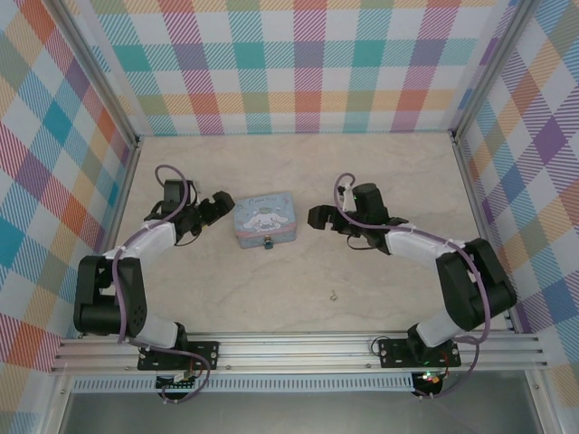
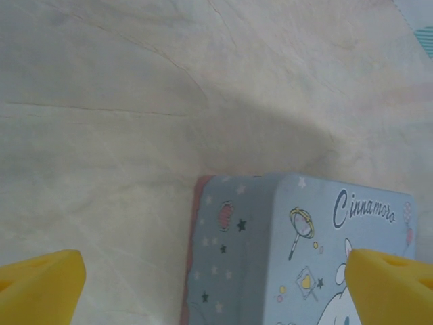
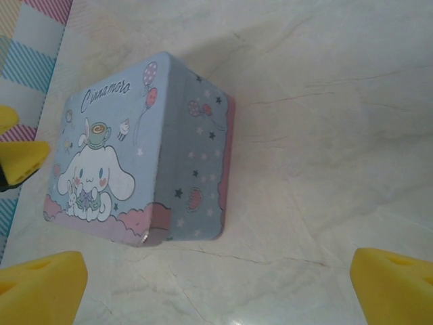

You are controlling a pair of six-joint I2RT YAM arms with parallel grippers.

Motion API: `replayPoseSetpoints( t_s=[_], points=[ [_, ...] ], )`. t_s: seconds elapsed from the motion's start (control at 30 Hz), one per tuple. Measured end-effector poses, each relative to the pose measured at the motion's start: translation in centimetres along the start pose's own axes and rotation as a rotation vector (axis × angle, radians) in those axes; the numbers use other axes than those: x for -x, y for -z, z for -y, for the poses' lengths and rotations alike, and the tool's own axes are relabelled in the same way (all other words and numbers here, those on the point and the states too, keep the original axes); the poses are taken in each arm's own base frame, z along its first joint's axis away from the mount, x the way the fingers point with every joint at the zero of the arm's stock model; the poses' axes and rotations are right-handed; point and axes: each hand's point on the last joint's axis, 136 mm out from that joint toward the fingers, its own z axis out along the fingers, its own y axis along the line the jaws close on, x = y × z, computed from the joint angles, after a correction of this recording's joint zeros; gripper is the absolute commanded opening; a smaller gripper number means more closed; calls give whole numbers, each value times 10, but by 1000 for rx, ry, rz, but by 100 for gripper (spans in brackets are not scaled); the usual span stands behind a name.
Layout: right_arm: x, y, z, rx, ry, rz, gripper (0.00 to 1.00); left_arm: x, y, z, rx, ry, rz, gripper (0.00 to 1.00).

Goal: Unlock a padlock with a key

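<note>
We saw left gripper (image 1: 221, 205) and right gripper (image 1: 315, 217) gaping, empty, either side of the tin (image 1: 264, 215), its padlock (image 1: 268, 242) on the near face.

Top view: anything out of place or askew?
Nothing spilled or damaged. The tin sits slightly skewed, the padlock on its near side. The key lies loose on the table, well apart from the tin.

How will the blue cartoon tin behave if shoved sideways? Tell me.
It likely slides rather than tips: the tin sits low and flat on the smooth table. Probably stiff: its walls and corners hold a crisp box shape. Its smooth printed faces may slip when gripped.
</note>
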Motion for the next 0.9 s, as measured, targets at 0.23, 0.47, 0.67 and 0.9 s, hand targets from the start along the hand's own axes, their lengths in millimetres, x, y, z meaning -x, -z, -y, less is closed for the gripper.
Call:
replayPoseSetpoints(
  t_s=[0.23,0.47,0.67,0.9],
  points=[
    [-6,-14,-8,24,-2,-22,100,-20,-23,13,-77,10,-90,87],
    [-6,-14,-8,23,-1,-22,100,-42,-42,27,-103,-8,-165,69],
    [-8,-10,-4,-7,16,-26,100,-42,-52,47,-131,-75,-178,59],
    [-27,9,6,-90,38,-104,98,-54,-63,71,-167,-199,-211,57]
  ],
)
